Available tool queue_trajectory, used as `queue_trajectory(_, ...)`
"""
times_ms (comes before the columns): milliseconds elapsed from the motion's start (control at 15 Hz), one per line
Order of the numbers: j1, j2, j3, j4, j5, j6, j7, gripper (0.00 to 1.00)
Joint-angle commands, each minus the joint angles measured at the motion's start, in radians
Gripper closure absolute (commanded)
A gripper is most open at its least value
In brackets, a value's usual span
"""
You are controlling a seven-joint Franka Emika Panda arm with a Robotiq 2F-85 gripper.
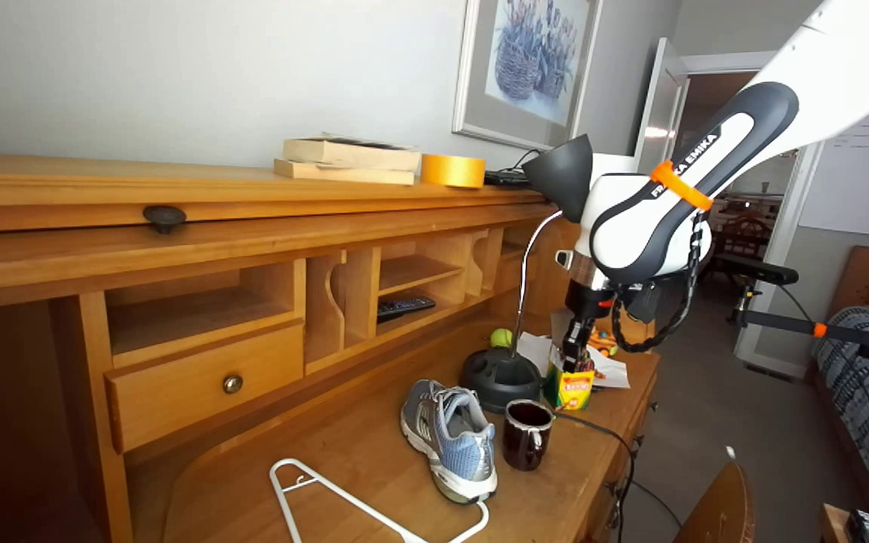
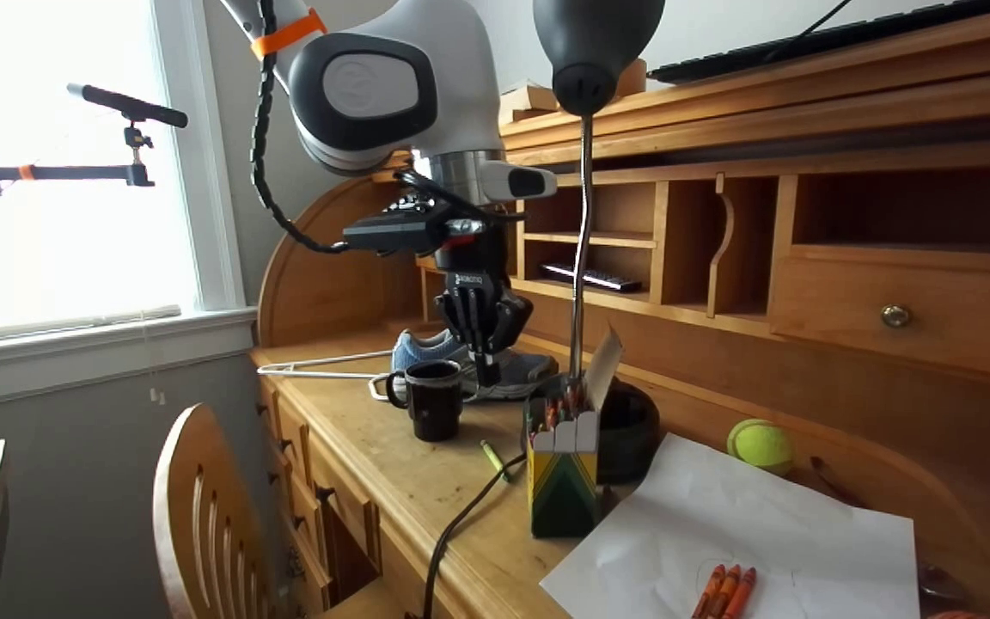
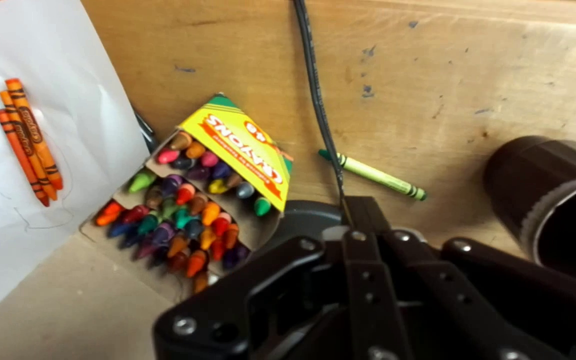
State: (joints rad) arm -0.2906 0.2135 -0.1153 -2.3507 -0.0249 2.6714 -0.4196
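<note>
My gripper is shut, its fingertips pressed together with nothing between them. It points down over the desk, above the lamp base, as far as the wrist view tells. Just past the fingertips lies a light green crayon, partly under a black cord. To one side stands an open crayon box, yellow and green, full of coloured crayons. On the opposite side is a dark brown mug. Three orange-toned crayons rest on a white sheet of paper. In an exterior view the gripper hangs behind the mug.
A black desk lamp rises close to the arm, its shade near the wrist. A grey-blue shoe and white hanger lie on the desk. A tennis ball sits near the paper. Cubbies and a drawer line the back.
</note>
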Motion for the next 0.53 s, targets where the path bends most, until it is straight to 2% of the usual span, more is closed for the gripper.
queue_trajectory(0,0.015,-0.125,0.019,-0.106,-0.011,-0.057,-0.127,1.00)
queue_trajectory(67,0.027,-0.155,0.018,-0.132,-0.022,-0.064,-0.149,0.95)
queue_trajectory(133,0.039,-0.183,0.017,-0.157,-0.032,-0.072,-0.166,0.72)
queue_trajectory(267,0.062,-0.242,0.013,-0.202,-0.030,-0.081,-0.196,0.69)
queue_trajectory(467,0.091,-0.319,0.000,-0.262,-0.017,-0.065,-0.132,0.47)
